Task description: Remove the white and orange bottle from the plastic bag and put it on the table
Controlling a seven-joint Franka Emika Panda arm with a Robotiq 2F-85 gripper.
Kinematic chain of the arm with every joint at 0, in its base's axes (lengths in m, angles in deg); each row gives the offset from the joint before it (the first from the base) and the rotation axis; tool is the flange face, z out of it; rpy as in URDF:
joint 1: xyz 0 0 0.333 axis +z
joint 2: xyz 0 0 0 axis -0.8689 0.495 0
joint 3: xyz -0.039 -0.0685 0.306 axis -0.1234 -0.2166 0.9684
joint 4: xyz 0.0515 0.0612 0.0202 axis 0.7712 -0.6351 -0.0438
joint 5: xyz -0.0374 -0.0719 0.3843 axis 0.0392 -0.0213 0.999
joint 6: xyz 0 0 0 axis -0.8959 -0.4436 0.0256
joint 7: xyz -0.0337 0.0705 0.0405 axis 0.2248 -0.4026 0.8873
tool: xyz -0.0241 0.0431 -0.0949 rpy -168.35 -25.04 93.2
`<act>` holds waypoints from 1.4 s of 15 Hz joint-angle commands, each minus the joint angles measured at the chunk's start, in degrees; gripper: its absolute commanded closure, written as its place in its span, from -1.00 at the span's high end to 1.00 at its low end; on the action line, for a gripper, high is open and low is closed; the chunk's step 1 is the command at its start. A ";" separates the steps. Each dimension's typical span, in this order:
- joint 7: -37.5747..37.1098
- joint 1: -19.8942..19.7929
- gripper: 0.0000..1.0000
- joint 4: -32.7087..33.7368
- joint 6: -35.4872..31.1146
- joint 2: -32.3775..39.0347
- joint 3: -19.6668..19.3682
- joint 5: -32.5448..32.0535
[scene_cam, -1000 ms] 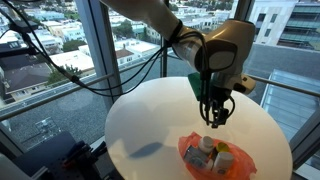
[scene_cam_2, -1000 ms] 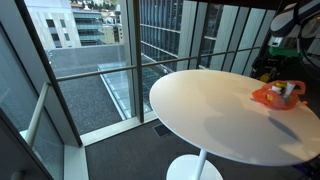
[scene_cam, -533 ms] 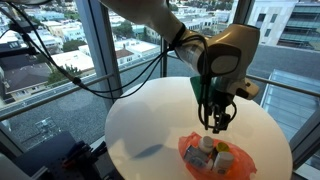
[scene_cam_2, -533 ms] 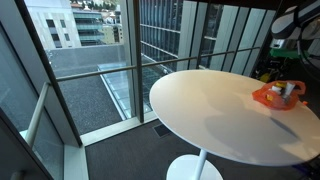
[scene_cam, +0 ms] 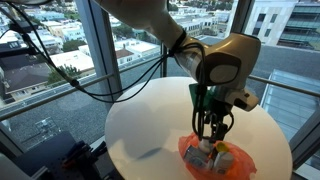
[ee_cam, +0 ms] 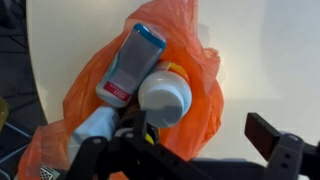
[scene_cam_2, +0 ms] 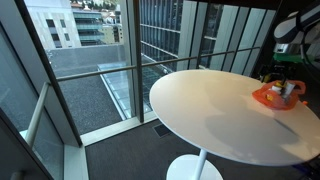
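Observation:
An orange plastic bag (ee_cam: 185, 40) lies on the round white table (scene_cam: 150, 120) and holds several bottles. The white and orange bottle (ee_cam: 165, 93) lies in the bag with its white cap facing the wrist camera, beside a bottle with a blue cap and red label (ee_cam: 130, 65). My gripper (ee_cam: 205, 135) is open and empty, just above the bag; one finger hangs over the bottles and the other over bare table. In an exterior view the gripper (scene_cam: 214, 138) hangs right over the bag (scene_cam: 218, 158). The bag (scene_cam_2: 278, 95) also shows at the table's far side.
A third pale item (ee_cam: 95, 125) lies in the bag's lower part. The table stands by floor-to-ceiling windows with a railing (scene_cam_2: 120, 70). Black cables (scene_cam: 60, 60) hang off the arm at the left. Bare tabletop (scene_cam_2: 210, 100) spreads around the bag.
My gripper has moved down and slightly sideways towards the bag, from well above it to just over the bottles. The bag and bottles have not moved.

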 commanded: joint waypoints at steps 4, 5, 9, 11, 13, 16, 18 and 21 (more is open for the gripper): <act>-1.99 0.53 1.00 -4.88 0.83 -3.20 -0.92 -1.31; -2.12 0.52 1.00 -5.24 0.73 -3.30 -1.03 -1.33; -1.94 0.34 1.00 -5.09 -0.70 -2.45 -0.95 -0.74; -1.80 0.23 1.00 -4.64 -1.14 -2.03 -0.76 -0.38; -1.66 0.10 1.00 -4.25 -1.80 -1.75 -0.68 -0.14; -1.74 0.06 1.00 -3.85 -2.71 -1.40 -0.70 -0.12; -1.75 0.07 1.00 -3.74 -3.09 -1.21 -0.71 -0.18; -1.94 0.16 0.32 -3.67 -3.86 -0.94 -0.76 -0.29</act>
